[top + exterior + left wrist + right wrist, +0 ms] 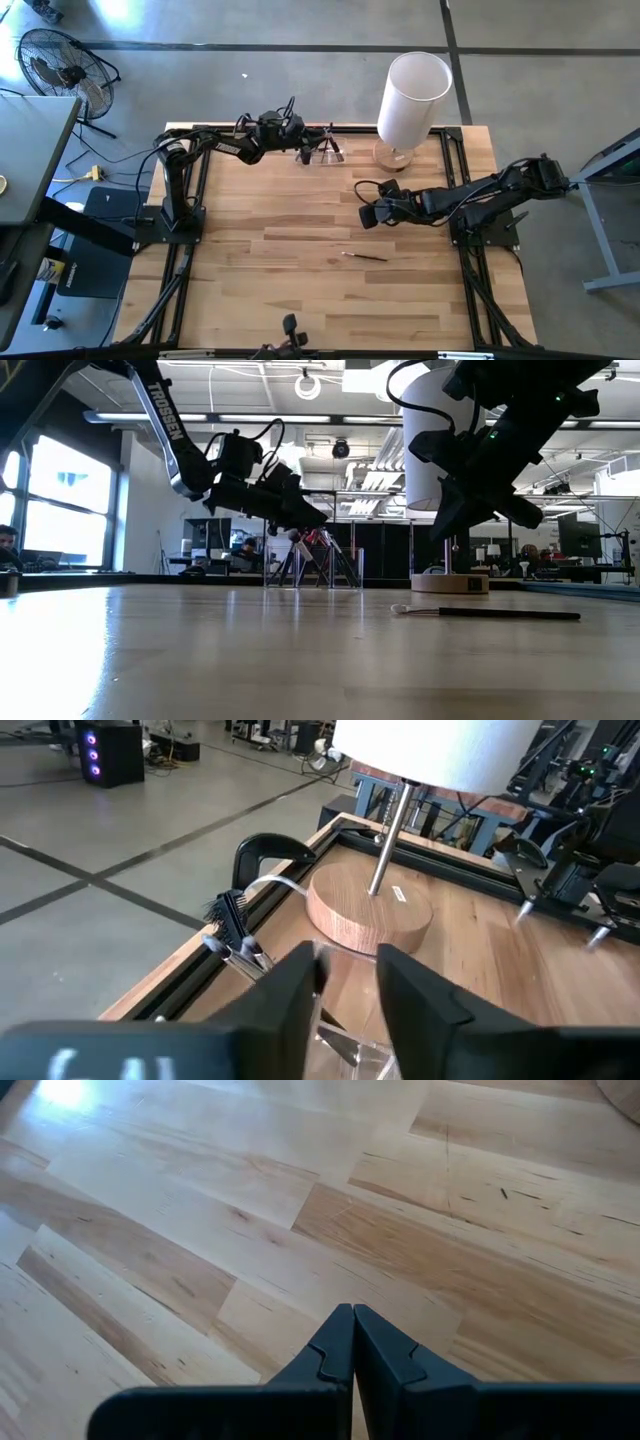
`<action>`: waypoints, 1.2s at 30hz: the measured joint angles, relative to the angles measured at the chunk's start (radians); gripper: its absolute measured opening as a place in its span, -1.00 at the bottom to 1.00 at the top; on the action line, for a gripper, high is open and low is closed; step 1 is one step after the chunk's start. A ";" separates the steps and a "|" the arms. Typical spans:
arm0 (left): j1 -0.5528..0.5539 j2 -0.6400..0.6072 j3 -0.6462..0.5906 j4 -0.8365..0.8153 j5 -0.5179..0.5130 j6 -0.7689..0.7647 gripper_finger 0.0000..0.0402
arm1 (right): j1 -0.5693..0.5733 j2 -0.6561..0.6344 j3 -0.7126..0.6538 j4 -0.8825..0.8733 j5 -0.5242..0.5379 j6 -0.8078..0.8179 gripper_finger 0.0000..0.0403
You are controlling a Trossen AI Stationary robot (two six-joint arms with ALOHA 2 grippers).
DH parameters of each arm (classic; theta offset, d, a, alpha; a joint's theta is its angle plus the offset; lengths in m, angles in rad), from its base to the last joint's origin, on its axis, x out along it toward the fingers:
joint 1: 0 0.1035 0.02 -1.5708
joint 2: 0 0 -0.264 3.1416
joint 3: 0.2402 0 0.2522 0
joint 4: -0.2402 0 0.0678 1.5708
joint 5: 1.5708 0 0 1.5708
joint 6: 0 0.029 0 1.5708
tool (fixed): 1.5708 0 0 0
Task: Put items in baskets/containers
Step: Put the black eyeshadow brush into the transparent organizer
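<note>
Surroundings: tall white cylinder point(414, 97) on a round wooden base point(369, 907) stands at the table's far edge, just beyond the left gripper point(346, 988) and in line with its fingertips. A black clamp point(266, 854) sits on the table's dark rail beside the base.

Left gripper: hangs above the clear holder point(320, 153), fingers parted to a narrow gap, nothing visibly held between them. Brushes point(331, 148) stand fanned out in the holder directly under and in front of the fingers; one dark bristle head point(229, 911) pokes up just to the side of one finger. Cannot tell whether the fingers touch any brush.

Right gripper point(353, 1342): raised over bare wood near the table's middle, fingers pressed together, holding nothing.

One brush point(364, 257) lies flat on the table, apart from the right gripper, on its near side; pale tip point(399, 610), dark handle.
</note>
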 joint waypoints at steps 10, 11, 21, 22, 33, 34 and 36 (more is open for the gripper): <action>0.000 -0.041 0.045 -0.015 0.005 0.027 -0.19 | 0.000 0.000 0.000 0.000 0.000 -0.040 -0.99; 0.000 -0.057 0.058 -0.024 0.003 0.026 -0.19 | 0.000 0.000 0.000 0.000 0.000 -0.050 -0.99; -0.104 -0.233 0.295 -0.767 -0.233 0.052 -0.19 | 0.000 0.000 0.000 -0.004 -0.097 -0.245 -0.98; -0.124 -0.235 0.338 -0.868 -0.264 0.053 -0.19 | 0.000 0.000 0.000 -0.004 -0.108 -0.266 -0.98; -0.383 -0.234 0.595 -1.339 -0.381 -0.118 -0.26 | 0.000 0.000 0.000 -0.004 -0.327 -0.504 -0.97; -0.406 -0.234 0.595 -1.354 -0.381 -0.121 -0.30 | 0.000 0.000 0.000 -0.004 -0.334 -0.518 -0.97; -0.448 -0.234 0.595 -1.416 -0.380 -0.105 -0.45 | 0.000 0.000 0.000 -0.004 -0.338 -0.538 -0.97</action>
